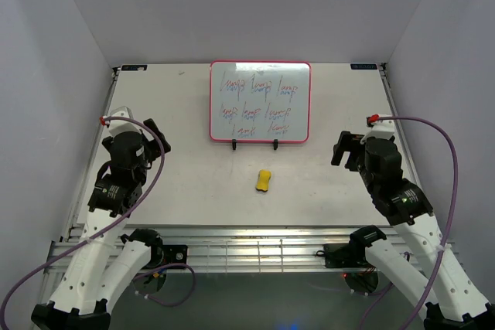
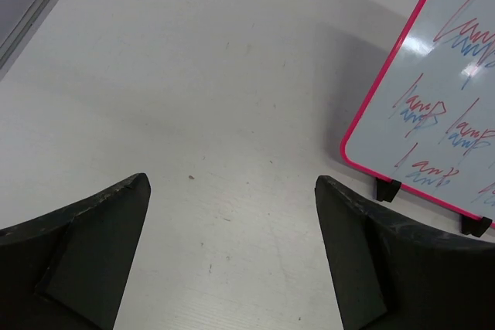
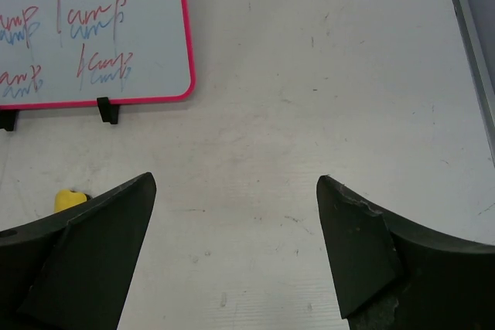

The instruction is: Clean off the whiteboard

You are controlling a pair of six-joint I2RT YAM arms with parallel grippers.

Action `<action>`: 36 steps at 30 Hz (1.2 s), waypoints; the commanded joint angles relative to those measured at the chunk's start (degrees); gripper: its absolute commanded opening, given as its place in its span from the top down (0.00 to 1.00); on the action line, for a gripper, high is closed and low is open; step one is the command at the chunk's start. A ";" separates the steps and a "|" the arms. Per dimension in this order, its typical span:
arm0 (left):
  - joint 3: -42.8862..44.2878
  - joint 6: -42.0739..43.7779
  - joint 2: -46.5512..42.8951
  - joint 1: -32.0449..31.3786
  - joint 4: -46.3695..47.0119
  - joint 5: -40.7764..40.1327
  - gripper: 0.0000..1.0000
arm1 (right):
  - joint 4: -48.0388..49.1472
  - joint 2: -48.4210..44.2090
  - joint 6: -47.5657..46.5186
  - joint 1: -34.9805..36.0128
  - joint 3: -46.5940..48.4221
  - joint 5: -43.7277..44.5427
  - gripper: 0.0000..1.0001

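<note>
Whiteboard (image 1: 260, 102) sits propped on its black stand (image 1: 234, 144) at the desk's (image 1: 178, 183) far middle, scribbles facing me for wiping — yellow eraser (image 1: 264, 181) just in front. Left claw (image 2: 232, 182) and right claw (image 3: 236, 181) gape wide, empty — ready to grab.
</note>
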 commanded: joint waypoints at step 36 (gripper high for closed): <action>26.46 -10.64 71.59 14.26 60.90 85.14 0.02 | 15.13 -10.04 2.40 0.16 -8.66 -24.96 0.10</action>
